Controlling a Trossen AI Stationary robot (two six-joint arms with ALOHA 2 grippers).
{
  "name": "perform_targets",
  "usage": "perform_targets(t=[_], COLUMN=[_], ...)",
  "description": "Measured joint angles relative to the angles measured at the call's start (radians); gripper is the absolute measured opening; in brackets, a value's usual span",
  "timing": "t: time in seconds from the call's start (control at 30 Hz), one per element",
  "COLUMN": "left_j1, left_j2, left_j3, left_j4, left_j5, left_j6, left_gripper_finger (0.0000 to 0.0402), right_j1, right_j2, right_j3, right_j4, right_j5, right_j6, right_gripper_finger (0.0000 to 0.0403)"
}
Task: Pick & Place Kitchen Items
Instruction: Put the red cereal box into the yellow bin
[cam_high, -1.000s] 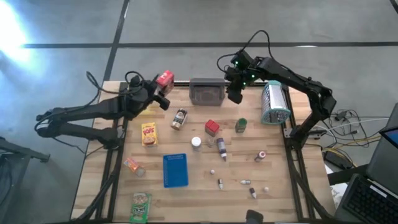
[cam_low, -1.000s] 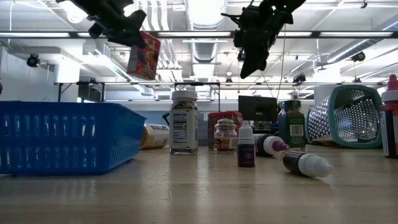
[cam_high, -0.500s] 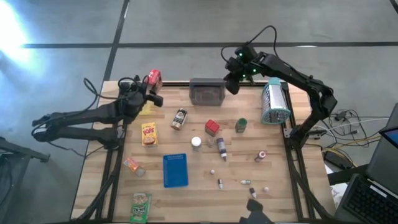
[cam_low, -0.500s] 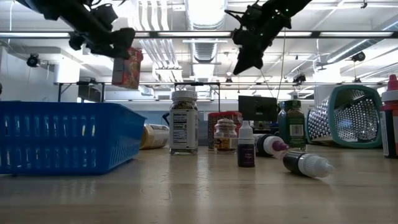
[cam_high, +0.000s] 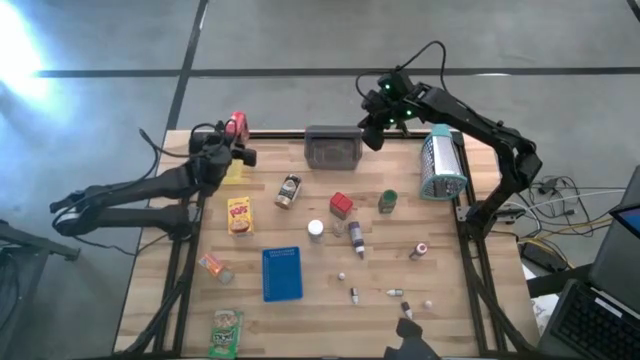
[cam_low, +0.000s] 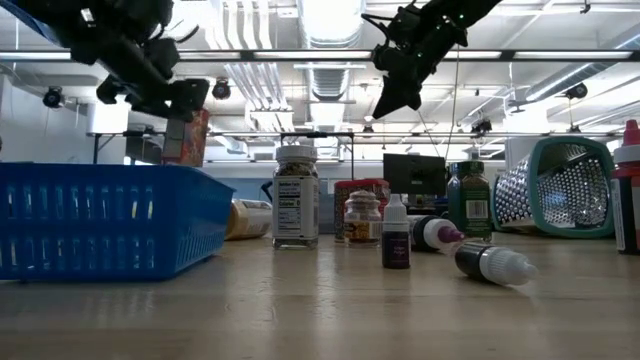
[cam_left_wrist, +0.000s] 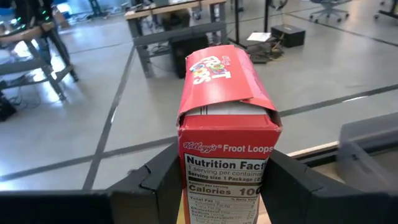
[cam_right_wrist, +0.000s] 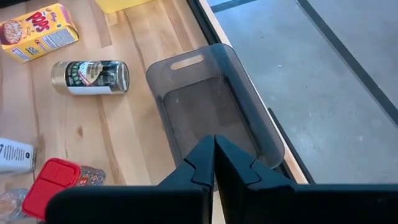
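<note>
Left pincer (cam_left_wrist: 227, 186) clamps a small red cereal box (cam_left_wrist: 225, 112), its dark fingers (cam_left_wrist: 163, 180) pressed against both side walls. From the wrist camera the box fills the middle of the frame: glossy cardboard, a rectangular block with a folded top flap printed with colourful letters, and a white nutrition panel on the near face. In the high view this pincer (cam_high: 232, 150) sits at the upper left of the counter (cam_high: 310, 270), near its far edge, with the box (cam_high: 238, 124) held over that edge; in the low view the box (cam_low: 186, 137) hangs above the blue mesh basket (cam_low: 110, 215) at the left.

Right pincer (cam_right_wrist: 214, 146) is shut and empty, the two dark tips meeting in a point. It hovers in the upper middle of the high view (cam_high: 370, 138), just right of a smoky translucent plastic bin (cam_high: 333, 148) with rounded corners.

Farther across the pale wooden planks lie a yellow cereal box (cam_high: 239, 215), a dark jar on its side (cam_high: 289, 190), a red-lidded tub (cam_high: 341, 205), a green-capped jar (cam_high: 387, 201) and a flat blue rectangular tray (cam_high: 282, 273). At the upper right lies a teal-rimmed metal grater (cam_high: 441, 165).
</note>
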Motion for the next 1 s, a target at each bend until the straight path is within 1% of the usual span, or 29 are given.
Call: perform_targets(t=[0.27, 0.43, 0.63, 0.8, 1.0], left_j1=[0.041, 0.067, 0.109, 0.164, 0.252], left_j2=[0.0, 0.0, 0.0, 0.0, 0.0], left_j3=[-0.086, -0.11, -0.131, -0.15, -0.192], left_j4=[0.131, 0.138, 0.139, 0.142, 0.206], left_j5=[-0.018, -0.061, -0.062, -0.018, 0.115], left_j6=[-0.004, -0.002, 0.008, 0.029, 0.051], left_gripper_finger=[0.0184, 0.0184, 0.0184, 0.0184, 0.0183], right_j1=[-0.002, -0.006, -0.009, -0.013, -0.014], right_j2=[0.0, 0.0, 0.0, 0.0, 0.0], right_j3=[0.0, 0.0, 0.0, 0.0, 0.0], right_j4=[0.0, -0.001, -0.001, -0.001, -0.001], right_j5=[0.001, 0.001, 0.001, 0.0, 0.001], right_j6=[-0.012, -0.014, -0.021, -0.03, -0.032], right_gripper_finger=[0.0008, 0.0008, 0.0008, 0.0008, 0.0008])
